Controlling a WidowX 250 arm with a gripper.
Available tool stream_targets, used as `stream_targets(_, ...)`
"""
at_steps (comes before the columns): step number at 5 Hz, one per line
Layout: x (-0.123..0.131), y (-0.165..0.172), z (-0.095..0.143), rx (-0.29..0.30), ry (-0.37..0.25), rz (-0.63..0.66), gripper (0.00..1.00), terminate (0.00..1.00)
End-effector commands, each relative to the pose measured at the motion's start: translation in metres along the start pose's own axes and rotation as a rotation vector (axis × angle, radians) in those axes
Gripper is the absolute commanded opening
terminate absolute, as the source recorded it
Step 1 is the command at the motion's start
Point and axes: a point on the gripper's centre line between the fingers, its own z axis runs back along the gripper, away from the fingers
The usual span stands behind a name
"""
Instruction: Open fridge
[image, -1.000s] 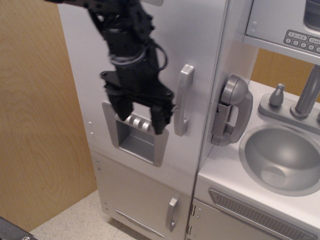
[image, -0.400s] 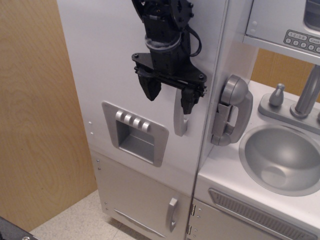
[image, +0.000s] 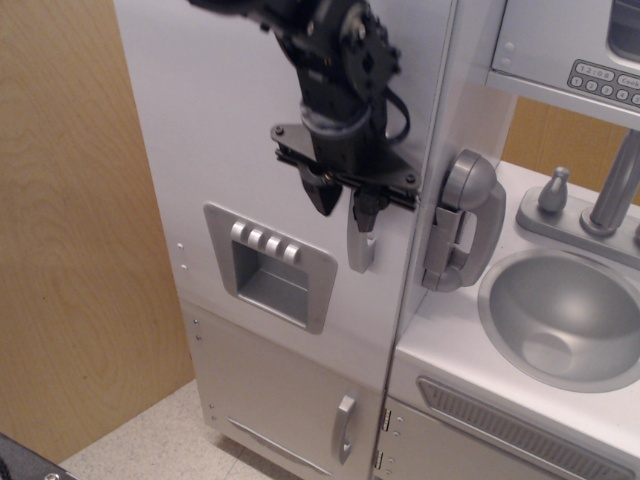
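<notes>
The fridge (image: 220, 120) is a tall silver-grey toy unit, and its large door is closed. Its vertical silver handle (image: 360, 250) runs along the door's right edge; only the lower end shows below my arm. The recessed four-button dispenser panel (image: 270, 265) sits lower left of the handle. My black gripper (image: 345, 203) points down in front of the door at the handle's middle. The jaws stand apart: one finger (image: 323, 190) is just left of the handle and the other overlaps it. I cannot tell whether they touch the handle.
The smaller lower door with a short handle (image: 344, 428) is below. To the right are a grey toy phone (image: 465, 215), a sink (image: 565, 315) with a faucet (image: 615, 190), and a cabinet with a vent strip (image: 510, 425). A wooden wall (image: 70, 250) is on the left.
My gripper has moved up and right, from the dispenser panel to the door handle. Its wrist has turned, and the fingers look closer together. The door has not moved.
</notes>
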Motion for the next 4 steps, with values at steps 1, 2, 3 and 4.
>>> stream_targets(1, 0.001, 0.014, 0.028, -0.036, -0.014, 0.036, 0.0, 0.0)
stream_targets(2, -0.024, 0.028, 0.048, -0.052, -0.001, 0.026, 0.0, 0.0)
stream_targets(3, -0.046, 0.043, 0.065, -0.088, 0.011, -0.008, 0.0, 0.0)
stream_targets(4, -0.06, 0.046, 0.068, -0.1, 0.106, -0.022, 1.0, 0.0)
